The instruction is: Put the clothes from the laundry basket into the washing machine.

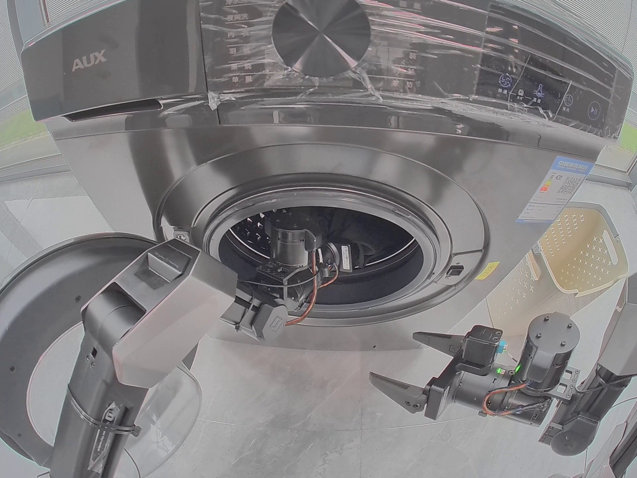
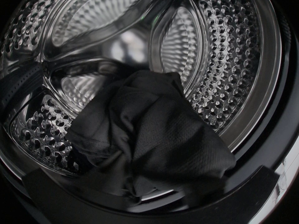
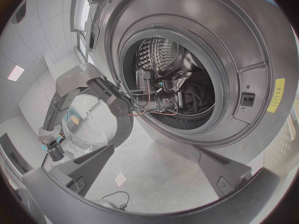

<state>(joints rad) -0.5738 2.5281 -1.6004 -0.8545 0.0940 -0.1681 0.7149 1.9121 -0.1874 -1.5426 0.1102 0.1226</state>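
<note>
The grey front-loading washing machine (image 1: 318,167) stands with its round door swung open. A black garment (image 2: 149,131) lies bunched in the lower part of the steel drum (image 2: 230,47), and it shows as a dark heap (image 3: 199,94) behind the opening. My left arm's wrist (image 1: 292,247) sits inside the drum mouth, just before the garment. My right gripper (image 1: 395,358) hangs open and empty below and to the right of the opening, above the floor. The cream laundry basket (image 1: 584,253) stands to the machine's right.
The open door (image 1: 40,313), with its glass bowl (image 3: 84,125), juts out at the left beside my left arm. Pale tiled floor (image 1: 298,399) spreads in front of the machine. The basket's perforated wall (image 3: 288,140) is farther back than my right gripper.
</note>
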